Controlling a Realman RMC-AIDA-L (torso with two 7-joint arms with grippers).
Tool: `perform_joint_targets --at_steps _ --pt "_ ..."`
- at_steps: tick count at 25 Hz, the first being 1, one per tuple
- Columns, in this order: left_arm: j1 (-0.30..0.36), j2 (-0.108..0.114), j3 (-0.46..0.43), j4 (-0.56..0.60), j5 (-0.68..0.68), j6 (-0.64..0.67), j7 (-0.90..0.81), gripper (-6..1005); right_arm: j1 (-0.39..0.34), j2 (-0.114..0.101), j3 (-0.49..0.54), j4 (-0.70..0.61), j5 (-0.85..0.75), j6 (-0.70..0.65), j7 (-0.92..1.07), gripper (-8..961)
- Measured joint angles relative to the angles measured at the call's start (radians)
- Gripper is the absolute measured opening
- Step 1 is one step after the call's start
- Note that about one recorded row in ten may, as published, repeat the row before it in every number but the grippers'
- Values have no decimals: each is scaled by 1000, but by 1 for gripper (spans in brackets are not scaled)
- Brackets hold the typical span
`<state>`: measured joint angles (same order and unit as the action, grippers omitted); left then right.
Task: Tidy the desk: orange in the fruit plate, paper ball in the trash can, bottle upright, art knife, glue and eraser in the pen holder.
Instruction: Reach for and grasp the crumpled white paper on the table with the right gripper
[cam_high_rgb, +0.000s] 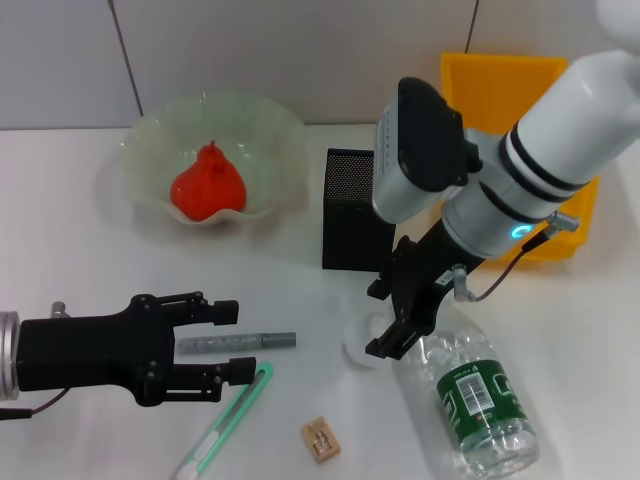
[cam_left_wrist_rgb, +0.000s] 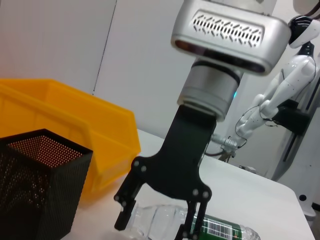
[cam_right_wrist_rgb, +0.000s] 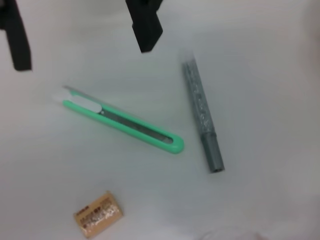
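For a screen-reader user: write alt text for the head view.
The right claw straddles the neck of a bottle lying on its side on the white desk, while the open left claw hovers over a grey glue stick, beside a green art knife and an eraser.

We take the pen holder (cam_high_rgb: 355, 210) as landmark, mid tabletop (cam_high_rgb: 80, 270). Fruit plate (cam_high_rgb: 270, 135) sits to its left w/ orange (cam_high_rgb: 208, 186) in it. Bin (cam_high_rgb: 500, 80) is behind & right of holder. Bottle (cam_high_rgb: 478, 400) lies on its side in front-right of holder, right gripper (cam_high_rgb: 400, 320) at its neck end. Glue (cam_high_rgb: 237, 342) lies in front-left of holder; art knife (cam_high_rgb: 228, 420) just in front of glue; eraser (cam_high_rgb: 320, 440) right of knife. Left gripper (cam_high_rgb: 232, 342) straddles glue's left end.
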<state>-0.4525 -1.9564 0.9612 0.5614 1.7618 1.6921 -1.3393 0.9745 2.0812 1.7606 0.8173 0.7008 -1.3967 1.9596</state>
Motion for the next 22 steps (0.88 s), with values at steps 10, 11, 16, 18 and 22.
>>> perform_joint_targets --at_steps 10,11,16,18,22 --pt "3 4 1 0 0 1 -6 809 -11 2 -71 -61 41 94 -14 754" --pt "3 4 1 0 0 1 -6 809 -11 2 -71 -61 41 94 -14 754" --pt "3 4 1 0 1 0 -2 809 -13 3 -110 -85 66 134 -18 753" --pt "3 4 1 0 3 0 -2 808 -14 3 -111 -91 69 143 -19 753" --pt "4 4 1 0 2 -1 0 808 -15 3 -111 -109 78 156 -21 753"
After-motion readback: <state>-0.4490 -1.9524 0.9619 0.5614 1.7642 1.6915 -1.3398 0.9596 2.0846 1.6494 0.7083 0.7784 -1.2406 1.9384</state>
